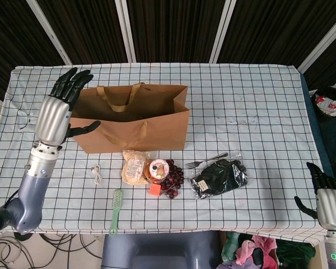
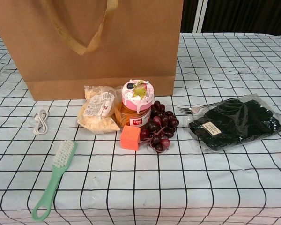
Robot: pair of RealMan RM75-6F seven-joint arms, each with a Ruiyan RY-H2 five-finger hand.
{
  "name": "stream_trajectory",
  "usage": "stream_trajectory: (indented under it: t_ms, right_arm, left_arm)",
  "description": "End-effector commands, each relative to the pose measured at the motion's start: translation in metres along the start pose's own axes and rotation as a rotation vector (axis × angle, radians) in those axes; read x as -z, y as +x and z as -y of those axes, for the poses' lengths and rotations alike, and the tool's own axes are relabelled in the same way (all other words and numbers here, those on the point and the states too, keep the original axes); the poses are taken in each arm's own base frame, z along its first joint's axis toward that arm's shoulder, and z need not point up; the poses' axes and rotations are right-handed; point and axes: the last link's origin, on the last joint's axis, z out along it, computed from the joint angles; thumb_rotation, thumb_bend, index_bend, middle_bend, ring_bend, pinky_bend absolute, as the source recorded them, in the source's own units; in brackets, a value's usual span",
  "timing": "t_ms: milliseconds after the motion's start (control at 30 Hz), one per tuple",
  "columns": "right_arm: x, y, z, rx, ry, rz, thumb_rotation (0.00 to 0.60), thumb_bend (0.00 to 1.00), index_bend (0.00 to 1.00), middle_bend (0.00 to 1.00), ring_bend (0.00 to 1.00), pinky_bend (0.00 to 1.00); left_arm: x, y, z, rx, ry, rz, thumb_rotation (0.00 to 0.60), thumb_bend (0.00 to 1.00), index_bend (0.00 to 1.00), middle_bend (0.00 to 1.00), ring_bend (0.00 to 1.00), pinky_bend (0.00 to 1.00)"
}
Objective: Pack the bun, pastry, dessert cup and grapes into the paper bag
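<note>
A brown paper bag (image 1: 135, 120) stands open toward the table's far left part. The left hand (image 1: 57, 109) hovers at the bag's left end, fingers spread and holding nothing. The right hand (image 1: 326, 197) waits off the table's near right corner, fingers loosely apart and empty. No bun is visible on the table, and the bag's inside cannot be seen.

In front of the bag, toward the near edge, lie the wrapped pastry (image 2: 99, 110), the dessert cup (image 2: 136, 103) and the grapes (image 2: 158, 129), all touching, with an orange block (image 2: 130, 137) against them.

Risks, as a judgement: 3 items crowd together, so reaching for 1 may drag or topple another, and the tall cup looks likeliest to tip. The light bag could slide or collapse if the left hand bumps its wall. The fork (image 2: 197, 108), black packet (image 2: 234, 123), brush (image 2: 55, 182) and cable (image 2: 40, 121) could be taken by mistake.
</note>
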Motion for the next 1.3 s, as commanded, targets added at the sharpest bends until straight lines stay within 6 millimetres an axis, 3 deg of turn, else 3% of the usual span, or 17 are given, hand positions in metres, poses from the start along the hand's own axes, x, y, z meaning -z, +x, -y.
stream_trajectory:
  t_ms: [33, 267, 400, 500, 633, 867, 1033, 1300]
  right_arm:
    - [0.0, 0.0, 0.0, 0.0, -0.001, -0.002, 0.6, 0.2, 0.03, 0.1, 0.19, 0.23]
    - [0.0, 0.0, 0.002, 0.005, -0.002, -0.008, 0.6, 0.2, 0.03, 0.1, 0.19, 0.23]
    - [0.0, -0.002, 0.002, 0.011, -0.006, -0.003, 0.6, 0.2, 0.04, 0.1, 0.19, 0.23]
    - [0.001, -0.004, 0.003, 0.017, -0.005, 0.004, 0.6, 0.2, 0.04, 0.1, 0.19, 0.23]
    - [0.001, -0.004, 0.004, 0.017, -0.004, 0.002, 0.6, 0.2, 0.04, 0.1, 0.19, 0.23]
    - [0.0, -0.004, 0.003, 0.017, -0.008, 0.004, 0.6, 0.2, 0.04, 0.1, 0.19, 0.23]
    - [0.0, -0.006, 0.002, 0.017, -0.01, 0.012, 0.6, 0.2, 0.04, 0.1, 0.19, 0.23]
    - [-0.001, -0.004, -0.002, 0.014, -0.024, 0.006, 0.6, 0.2, 0.04, 0.1, 0.19, 0.23]
  left_arm:
    - [0.043, 0.022, 0.008, 0.003, -0.005, -0.023, 0.6, 0.04, 0.13, 0.11, 0.01, 0.13]
    - [0.133, 0.034, 0.021, 0.088, -0.003, 0.157, 0.6, 0.05, 0.16, 0.13, 0.01, 0.13]
    - [0.178, 0.029, 0.036, 0.069, -0.034, 0.207, 0.6, 0.05, 0.17, 0.13, 0.01, 0.14]
    - [0.206, 0.015, 0.045, 0.055, -0.034, 0.255, 0.6, 0.05, 0.18, 0.14, 0.01, 0.14]
    - [0.224, -0.001, 0.051, 0.06, -0.05, 0.337, 0.6, 0.05, 0.18, 0.14, 0.01, 0.14]
    - [0.228, -0.034, 0.052, 0.001, -0.086, 0.482, 0.6, 0.05, 0.17, 0.15, 0.01, 0.14]
    - [0.209, -0.073, 0.048, 0.004, -0.091, 0.551, 0.6, 0.05, 0.15, 0.14, 0.01, 0.14]
    - [0.149, -0.13, 0.034, -0.016, -0.124, 0.58, 0.6, 0.05, 0.14, 0.13, 0.0, 0.15]
